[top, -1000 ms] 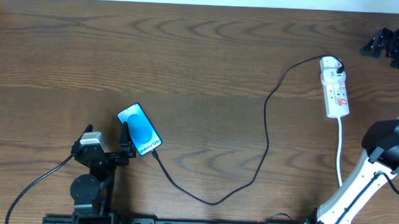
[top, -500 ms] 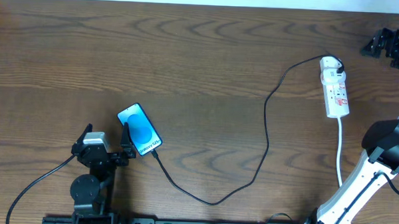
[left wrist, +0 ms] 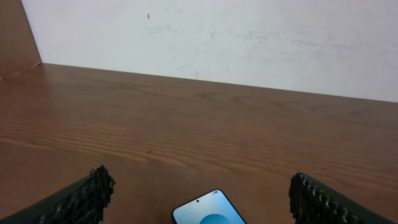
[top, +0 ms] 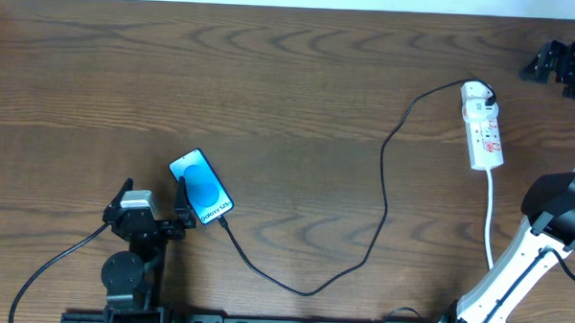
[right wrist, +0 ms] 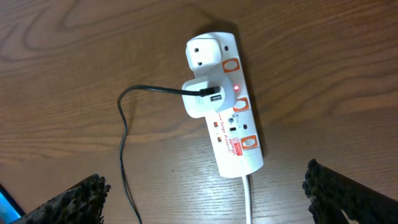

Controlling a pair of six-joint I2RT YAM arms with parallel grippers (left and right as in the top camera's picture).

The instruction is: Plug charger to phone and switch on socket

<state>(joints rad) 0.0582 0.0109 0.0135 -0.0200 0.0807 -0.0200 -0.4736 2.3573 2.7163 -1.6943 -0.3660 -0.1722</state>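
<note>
Dark wood-grain bench point(top: 271, 84): a slim smartphone with a bright blue-and-white screen point(top: 201, 188) lies at lower left of the overhead view. A long thin black charger cable point(top: 384, 184) loops from its lower end to a white adapter point(right wrist: 200, 99) seated in the small white power strip with red switches point(top: 482, 125) at upper right. The left fingers point(left wrist: 87, 194) stand spread wide, grasping nothing, near the smartphone; the right fingers point(right wrist: 74, 199) hang splayed and empty near the power strip. Whether the plug tip is fully home is too small to tell. Risks ahead: a careless left arm could nudge the smartphone and tug the plug tip loose; a push on a switch could skid the power strip or snag the charger cable. No containers appear.
</note>
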